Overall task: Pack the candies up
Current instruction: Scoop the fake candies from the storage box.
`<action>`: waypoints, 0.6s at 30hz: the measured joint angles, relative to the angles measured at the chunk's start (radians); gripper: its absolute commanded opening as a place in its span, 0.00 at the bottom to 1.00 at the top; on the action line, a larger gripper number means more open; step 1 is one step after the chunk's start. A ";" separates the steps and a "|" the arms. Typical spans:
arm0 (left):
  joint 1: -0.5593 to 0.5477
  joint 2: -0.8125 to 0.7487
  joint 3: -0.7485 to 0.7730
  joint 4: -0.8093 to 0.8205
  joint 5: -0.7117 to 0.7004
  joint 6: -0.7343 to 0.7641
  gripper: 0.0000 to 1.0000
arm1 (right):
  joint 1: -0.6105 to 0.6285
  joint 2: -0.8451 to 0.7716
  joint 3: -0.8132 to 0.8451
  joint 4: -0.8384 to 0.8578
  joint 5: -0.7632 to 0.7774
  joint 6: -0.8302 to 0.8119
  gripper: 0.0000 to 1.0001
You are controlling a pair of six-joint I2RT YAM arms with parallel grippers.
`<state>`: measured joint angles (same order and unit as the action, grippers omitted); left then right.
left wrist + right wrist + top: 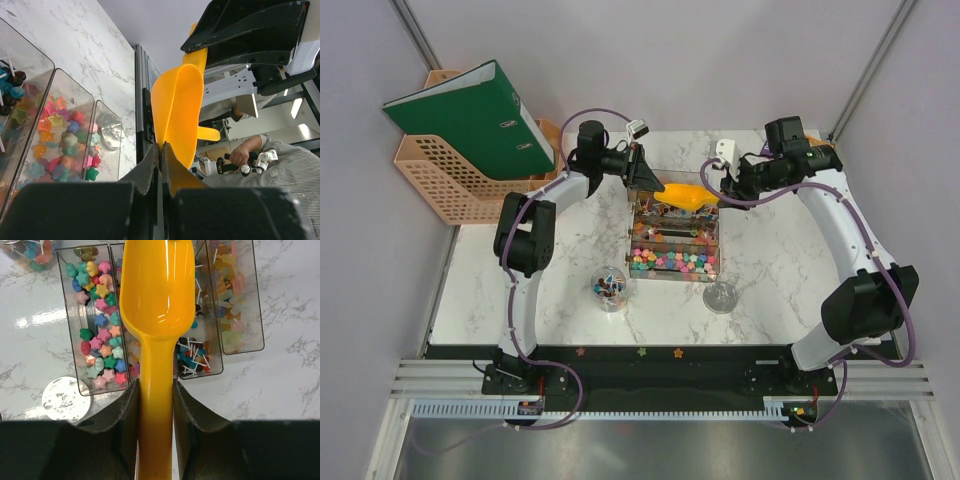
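Note:
The candies [670, 262] are small multicoloured stars in the near compartment of a clear organiser [712, 245]; they also show in the right wrist view [100, 325] and the left wrist view [60, 135]. An orange scoop [685, 195] hangs over the organiser's far end, its bowl empty. My right gripper [732, 185] is closing on the scoop's handle [155, 405]. My left gripper [645, 175] is shut on the thin edge of the scoop's bowl [180, 110]. A clear cup [608, 288] holding some sweets stands left of the organiser.
An empty clear cup [721, 296] stands near the organiser's right front corner and shows in the right wrist view [65, 399]. Other compartments hold lollipops [197, 355] and pale sweets [230, 290]. A peach file rack with a green binder [470, 120] stands back left.

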<state>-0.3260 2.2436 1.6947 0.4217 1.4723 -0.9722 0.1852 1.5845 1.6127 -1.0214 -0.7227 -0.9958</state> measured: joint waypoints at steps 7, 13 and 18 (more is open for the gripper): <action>0.002 0.000 0.000 0.000 0.000 0.000 0.02 | -0.002 0.008 0.012 -0.011 0.001 0.001 0.36; 0.006 0.005 0.000 0.000 0.000 0.000 0.06 | -0.006 0.029 0.024 -0.019 0.001 0.001 0.00; 0.024 0.005 0.008 -0.006 0.002 0.014 0.60 | -0.008 0.082 0.106 -0.074 0.032 -0.005 0.00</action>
<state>-0.3023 2.2490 1.7031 0.4160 1.4742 -0.9581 0.1772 1.6665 1.7187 -1.0950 -0.6910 -1.0012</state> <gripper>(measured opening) 0.351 0.345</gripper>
